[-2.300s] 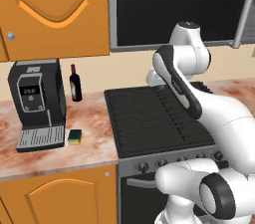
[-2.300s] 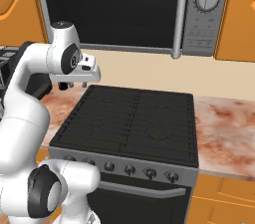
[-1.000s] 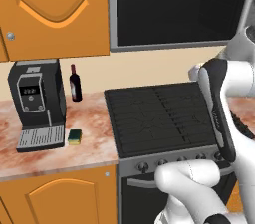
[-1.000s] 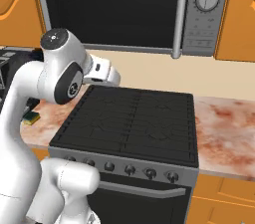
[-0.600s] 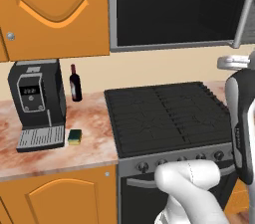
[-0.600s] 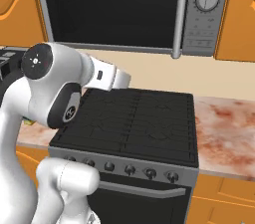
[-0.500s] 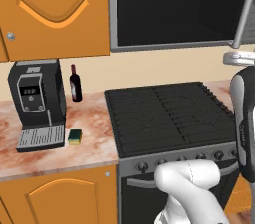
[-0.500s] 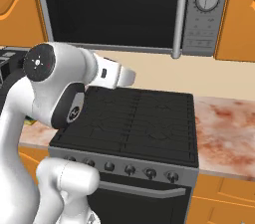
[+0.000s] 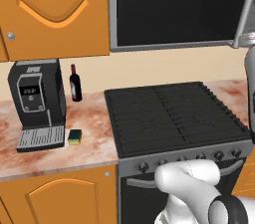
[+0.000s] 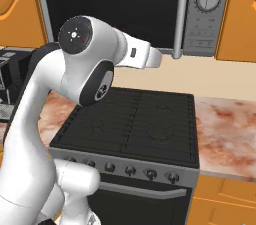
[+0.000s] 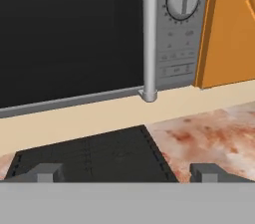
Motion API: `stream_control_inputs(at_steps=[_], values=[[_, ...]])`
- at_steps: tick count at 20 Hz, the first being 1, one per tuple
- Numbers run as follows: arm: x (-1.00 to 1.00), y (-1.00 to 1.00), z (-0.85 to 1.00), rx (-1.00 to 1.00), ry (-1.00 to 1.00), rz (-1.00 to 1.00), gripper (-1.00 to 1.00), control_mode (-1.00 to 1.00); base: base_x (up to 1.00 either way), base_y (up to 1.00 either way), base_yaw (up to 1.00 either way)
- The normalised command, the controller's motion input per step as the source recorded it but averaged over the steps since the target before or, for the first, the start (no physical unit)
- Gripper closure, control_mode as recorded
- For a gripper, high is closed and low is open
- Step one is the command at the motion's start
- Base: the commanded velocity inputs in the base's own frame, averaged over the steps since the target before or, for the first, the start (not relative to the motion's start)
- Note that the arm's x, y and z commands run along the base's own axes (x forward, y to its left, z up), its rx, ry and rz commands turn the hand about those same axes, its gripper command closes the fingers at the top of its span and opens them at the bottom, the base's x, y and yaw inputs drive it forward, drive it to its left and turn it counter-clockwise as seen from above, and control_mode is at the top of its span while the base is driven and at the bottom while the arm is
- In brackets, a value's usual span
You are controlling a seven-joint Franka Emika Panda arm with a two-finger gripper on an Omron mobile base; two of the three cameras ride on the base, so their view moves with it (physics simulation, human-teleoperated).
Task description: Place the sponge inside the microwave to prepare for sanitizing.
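The sponge (image 9: 75,137), a small yellow block with a dark green top, lies on the marble counter just right of the coffee machine's drip tray. The microwave (image 9: 177,10) hangs above the stove with its black glass door shut. Its grey bar handle (image 11: 149,34) stands upright beside the dial panel (image 11: 182,0). My gripper (image 11: 127,172) is open with nothing between its fingertips. It hovers over the stove's front side, facing the handle from below and a little way off. The arm's white hand (image 10: 151,57) reaches toward the microwave handle (image 10: 182,15), far from the sponge.
A black coffee machine (image 9: 38,103) and a dark wine bottle (image 9: 74,82) stand on the left counter. The black stove (image 9: 174,118) fills the middle. Marble counter (image 10: 225,129) continues right of the stove. Orange cabinets (image 9: 55,11) flank the microwave.
The arm has swung from the left side of the stove rightward and up toward the microwave handle. The gripper stayed open. The sponge has not moved.
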Motion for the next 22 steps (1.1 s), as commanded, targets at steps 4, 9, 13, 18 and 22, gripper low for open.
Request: stream_control_inputs(at_steps=[4, 9, 13, 18, 22], values=[[0.61, -0.27, 0.07, 0.00, 0.13, 0.00, -1.00, -1.00, 0.00, 0.00, 0.00], [0.49, -0.21, -0.05, 0.00, 0.00, 0.00, -1.00, -1.00, 0.00, 0.00, 0.00], [0.53, -0.43, -0.03, 0.01, 0.00, 0.04, -1.00, -1.00, 0.00, 0.00, 0.00], [0.49, -0.34, -0.04, 0.00, 0.00, 0.06, -1.00, -1.00, 0.00, 0.00, 0.00], [0.42, -0.19, -0.02, 0.00, 0.00, 0.04, -1.00, -1.00, 0.00, 0.00, 0.00]])
